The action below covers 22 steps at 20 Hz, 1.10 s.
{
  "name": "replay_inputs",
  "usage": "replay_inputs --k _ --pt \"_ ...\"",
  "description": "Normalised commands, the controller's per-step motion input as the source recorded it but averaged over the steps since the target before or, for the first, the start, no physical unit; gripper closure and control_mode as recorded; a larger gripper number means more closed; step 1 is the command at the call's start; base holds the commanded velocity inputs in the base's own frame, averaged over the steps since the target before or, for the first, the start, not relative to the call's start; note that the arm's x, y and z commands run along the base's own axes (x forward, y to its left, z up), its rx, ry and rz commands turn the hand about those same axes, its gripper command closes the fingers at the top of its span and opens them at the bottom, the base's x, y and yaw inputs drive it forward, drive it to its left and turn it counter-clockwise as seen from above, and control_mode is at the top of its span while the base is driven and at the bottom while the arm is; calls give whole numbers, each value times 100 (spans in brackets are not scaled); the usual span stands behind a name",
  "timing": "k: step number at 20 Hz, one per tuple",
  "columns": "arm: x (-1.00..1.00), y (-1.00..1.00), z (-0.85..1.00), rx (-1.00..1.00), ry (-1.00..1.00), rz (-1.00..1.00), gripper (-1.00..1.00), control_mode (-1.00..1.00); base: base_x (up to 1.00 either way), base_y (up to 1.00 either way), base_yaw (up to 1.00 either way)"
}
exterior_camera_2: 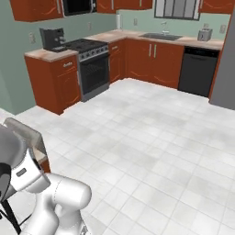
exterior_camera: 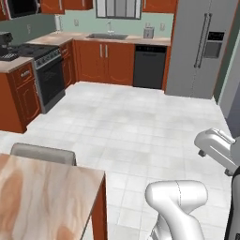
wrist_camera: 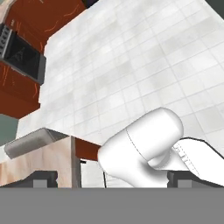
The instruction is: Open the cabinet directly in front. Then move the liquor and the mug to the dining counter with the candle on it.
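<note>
The dining counter (exterior_camera: 42, 197) with its beige marble top fills the lower left of the left base view, and its corner (wrist_camera: 43, 159) also appears in the hand view. My gripper (wrist_camera: 116, 178) is open: its dark fingertips (wrist_camera: 41, 178) stand far apart with nothing between them, well away from the counter's corner. Reddish-brown wall cabinets (exterior_camera: 51, 5) (exterior_camera_2: 36, 10) run along the top edge of both base views, with just their lower parts showing. The liquor, the mug and the candle are out of view.
A grey chair (exterior_camera: 42, 153) (exterior_camera_2: 25, 133) stands at the counter's far side. Across the white tiled floor (exterior_camera: 131, 122) are a black stove (exterior_camera: 47, 70), sink (exterior_camera: 107, 36), dishwasher (exterior_camera: 150, 65) and grey fridge (exterior_camera: 201, 47). A coffee machine (exterior_camera_2: 50, 39) sits left of the stove.
</note>
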Motion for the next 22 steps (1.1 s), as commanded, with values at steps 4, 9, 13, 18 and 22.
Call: replay_inputs --k 4,9,13,18,22 --pt "0 0 0 0 0 0 -100 100 74 -2 0" --pt "0 0 0 0 0 0 -100 100 72 0 0" --pt "0 0 0 0 0 0 -100 100 64 -3 0" --pt "0 0 0 0 0 0 -100 100 73 -4 0" --pt "0 0 0 0 0 0 -100 100 67 -5 1"
